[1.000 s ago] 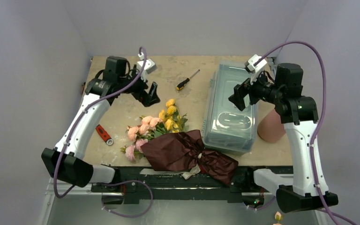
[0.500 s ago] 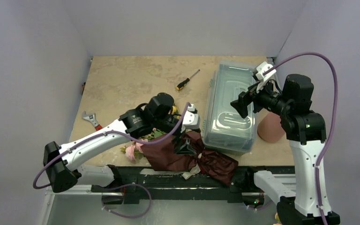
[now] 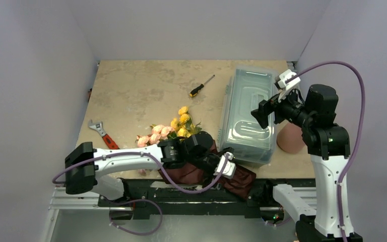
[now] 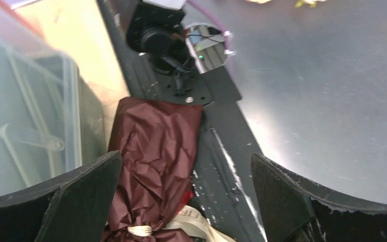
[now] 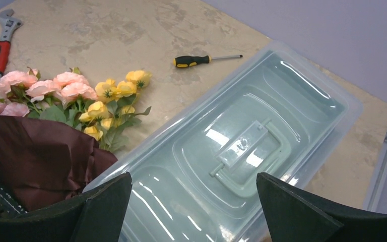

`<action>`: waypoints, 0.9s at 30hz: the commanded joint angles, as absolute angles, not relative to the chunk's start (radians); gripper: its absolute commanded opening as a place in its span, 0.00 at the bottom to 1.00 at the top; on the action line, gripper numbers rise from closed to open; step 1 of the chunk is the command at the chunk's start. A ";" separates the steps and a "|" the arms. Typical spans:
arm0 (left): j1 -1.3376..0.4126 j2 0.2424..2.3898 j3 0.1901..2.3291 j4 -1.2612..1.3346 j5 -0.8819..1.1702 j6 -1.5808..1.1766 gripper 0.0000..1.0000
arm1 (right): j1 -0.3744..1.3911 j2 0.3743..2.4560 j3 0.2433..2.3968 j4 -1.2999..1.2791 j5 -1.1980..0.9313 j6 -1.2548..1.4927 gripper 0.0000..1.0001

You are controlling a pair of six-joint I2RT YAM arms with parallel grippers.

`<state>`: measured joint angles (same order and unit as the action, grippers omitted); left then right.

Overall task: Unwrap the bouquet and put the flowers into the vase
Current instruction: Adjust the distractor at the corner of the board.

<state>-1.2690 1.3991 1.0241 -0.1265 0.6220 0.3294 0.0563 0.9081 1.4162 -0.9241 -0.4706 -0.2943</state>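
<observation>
1. Spreading under everything, the table (image 3: 131, 85) is a flat beige slab with cloudy, stone-like mottling.
2. At 3 o'clock on it lies a clear greenish plastic box (image 3: 247, 116), long, round-cornered and glossy, with a moulded handle sunk in its lid.
3. From 7 o'clock the left arm lies low along the near edge. The left gripper (image 4: 186, 156) has its black fingers spread wide, one on each side of the wrapper's tail, and it pinches nothing.
4. The right arm stands tall at 4 o'clock. The right gripper (image 5: 194, 176) hangs over the box lid with its jaws wide apart and empty.
5. The bouquet (image 3: 181, 174) lies at 6 o'clock, at the near edge, its wrapper just beside the box. It is wrapped in dark red paper (image 4: 153, 151), crinkled and matte, cinched by a cream ribbon (image 4: 181, 222). The flowers (image 3: 181, 123) fan out toward 10 o'clock as soft pink and yellow heads among green leaves.
6. The vase (image 3: 289, 137) sits at 4 o'clock beyond the box, matte salmon-pink and mostly in view beside the right arm.
7. A wrench (image 3: 101, 132) lies at 8 o'clock, with a red grip and a bare metal jaw.
8. A screwdriver (image 3: 201, 86) lies at 12 o'clock, with a thin steel shaft and a yellow-and-black handle.
</observation>
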 commanded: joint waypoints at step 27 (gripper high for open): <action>-0.948 1.760 1.193 0.392 0.525 0.067 0.99 | 0.038 0.858 1.402 -0.916 -0.512 -0.200 0.98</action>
<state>-0.9577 1.7058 1.0973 0.2928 0.5030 0.0242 0.0444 0.8505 1.3933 -0.9283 -0.4904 -0.2245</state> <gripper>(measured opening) 0.993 0.983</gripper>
